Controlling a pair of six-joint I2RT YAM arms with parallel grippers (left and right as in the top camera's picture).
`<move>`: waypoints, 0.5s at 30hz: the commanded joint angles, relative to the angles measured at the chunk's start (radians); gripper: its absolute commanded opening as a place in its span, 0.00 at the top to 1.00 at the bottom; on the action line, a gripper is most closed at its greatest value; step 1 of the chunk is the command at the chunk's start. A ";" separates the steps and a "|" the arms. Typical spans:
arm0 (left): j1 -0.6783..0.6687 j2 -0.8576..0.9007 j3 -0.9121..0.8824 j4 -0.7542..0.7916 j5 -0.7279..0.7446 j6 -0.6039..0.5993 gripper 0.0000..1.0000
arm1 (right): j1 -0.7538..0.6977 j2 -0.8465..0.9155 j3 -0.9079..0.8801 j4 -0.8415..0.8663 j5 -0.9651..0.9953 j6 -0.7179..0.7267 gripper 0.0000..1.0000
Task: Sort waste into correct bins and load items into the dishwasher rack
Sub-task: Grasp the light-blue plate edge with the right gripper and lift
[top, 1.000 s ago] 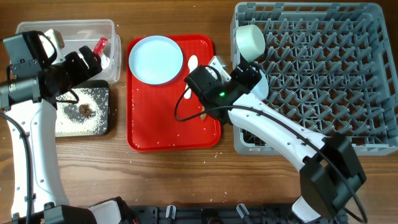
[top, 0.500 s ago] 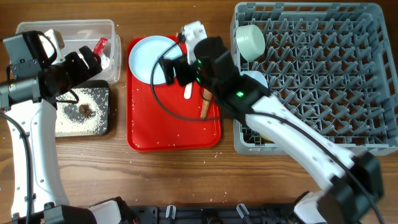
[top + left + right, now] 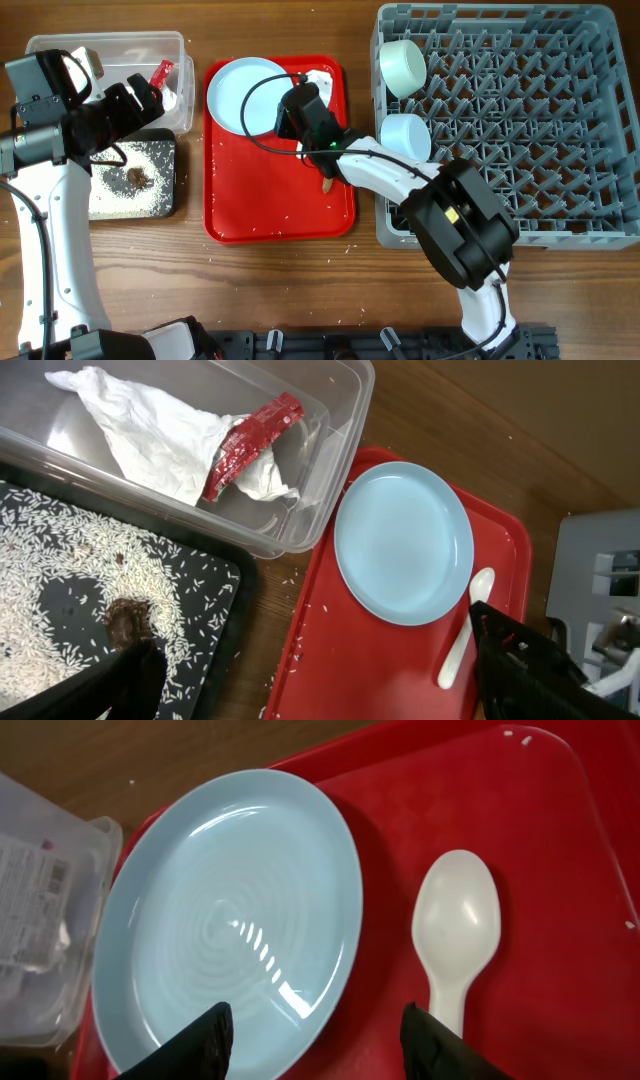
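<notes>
The pale blue plate [image 3: 243, 95] lies at the back of the red tray [image 3: 280, 215], with the white spoon [image 3: 455, 930] beside its right rim. My right gripper [image 3: 297, 112] is open and empty, low over the plate's right edge [image 3: 230, 910]; the jaws stand one over the plate and one over the spoon's handle. A brown stick [image 3: 327, 183] lies on the tray. My left gripper [image 3: 150, 100] is open and empty, hovering by the clear tub [image 3: 110, 45], which holds tissue [image 3: 150, 435] and a red wrapper [image 3: 245, 445]. Two bowls [image 3: 402, 65] [image 3: 405, 135] sit in the grey rack [image 3: 520, 120]. The yellow cup is out of view.
The black tray [image 3: 165, 150] in front of the tub holds rice grains and a brown lump [image 3: 137, 177]. Scattered grains lie on the red tray and on the wood beside it. The rack's near left corner stands to the left of my right arm.
My right gripper has moved from the rack's left edge leftward across the red tray and now sits over the plate's right rim. The left arm has not moved.
</notes>
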 commanded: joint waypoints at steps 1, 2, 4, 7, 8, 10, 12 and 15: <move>0.006 -0.013 0.014 0.003 -0.002 0.019 0.00 | -0.006 0.075 0.055 -0.002 0.017 0.024 0.46; 0.006 -0.013 0.014 0.003 -0.002 0.019 0.00 | -0.006 0.091 0.076 -0.013 0.016 0.024 0.47; 0.006 -0.013 0.014 0.003 -0.002 0.019 0.00 | -0.008 0.129 0.130 -0.050 0.014 0.024 0.50; 0.006 -0.013 0.014 0.003 -0.002 0.019 0.00 | -0.015 0.165 0.175 -0.092 -0.006 0.024 0.62; 0.006 -0.013 0.014 0.003 -0.002 0.019 0.00 | -0.016 0.165 0.175 -0.093 -0.017 0.024 0.66; 0.006 -0.013 0.014 0.003 -0.002 0.019 0.00 | -0.017 0.165 0.175 -0.105 -0.032 0.024 0.80; 0.006 -0.012 0.014 0.003 -0.002 0.019 0.00 | -0.017 0.164 0.180 -0.137 -0.048 0.024 0.91; 0.006 -0.013 0.014 0.003 -0.002 0.019 0.00 | -0.018 0.164 0.230 -0.314 -0.066 0.020 0.95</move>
